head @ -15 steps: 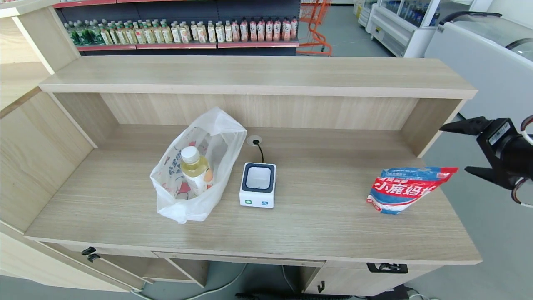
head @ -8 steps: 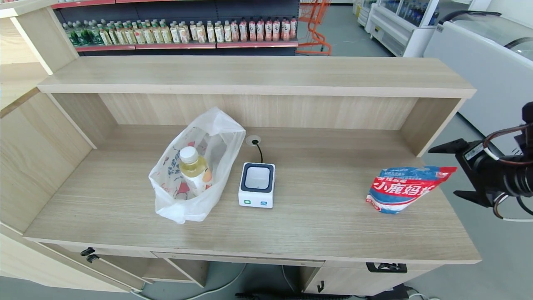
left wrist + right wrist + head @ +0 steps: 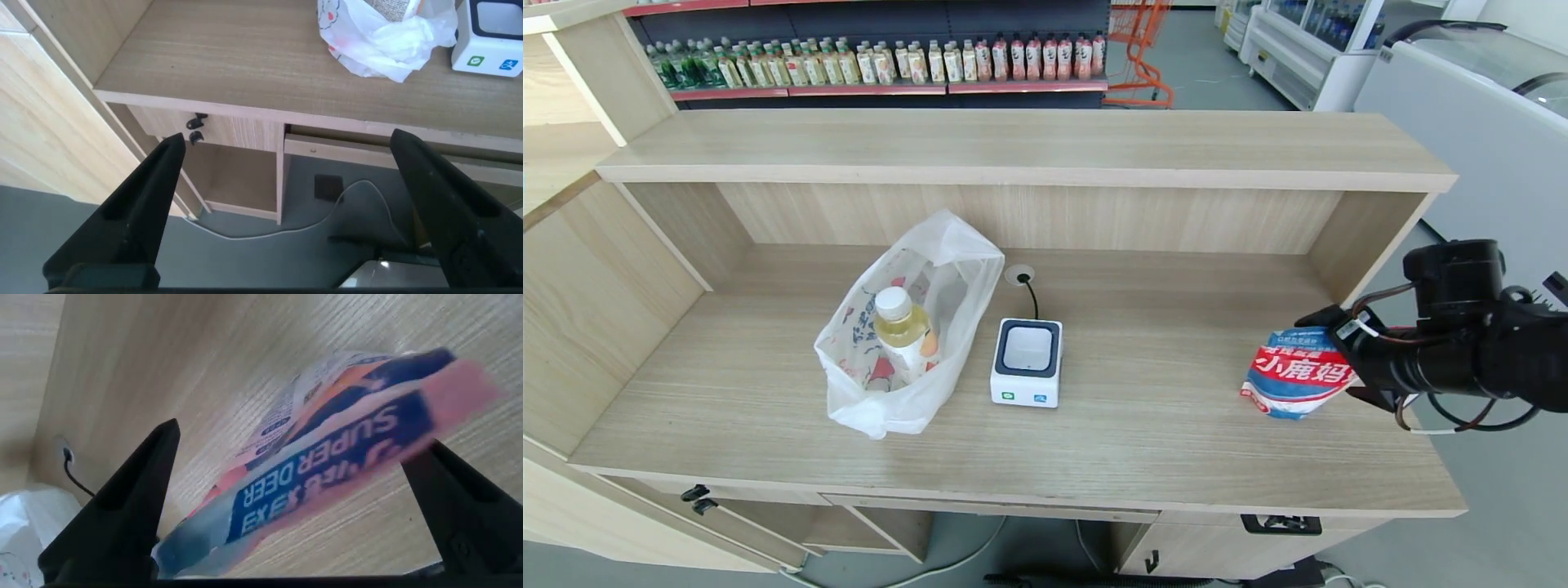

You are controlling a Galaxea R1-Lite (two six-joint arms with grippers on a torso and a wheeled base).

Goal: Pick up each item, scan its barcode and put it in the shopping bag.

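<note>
Counter (image 3: pixel 1176 425) matt light wood grain; shopping bag (image 3: pixel 956 261) thin translucent plastic; snack pouch (image 3: pixel 1290 380) glossy film.

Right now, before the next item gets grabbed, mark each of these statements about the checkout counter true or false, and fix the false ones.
1. The bottle stands inside the shopping bag. True.
2. The scanner sits between the shopping bag and the snack pouch. True.
3. The right hand is shut on the bottle. False: it is open at the snack pouch, which shows between its fingers in the right wrist view.
4. The snack pouch lies in the shopping bag. False: it lies on the counter, on the far side of the scanner from the bag.
5. The left hand is open and holds nothing. True.
</note>
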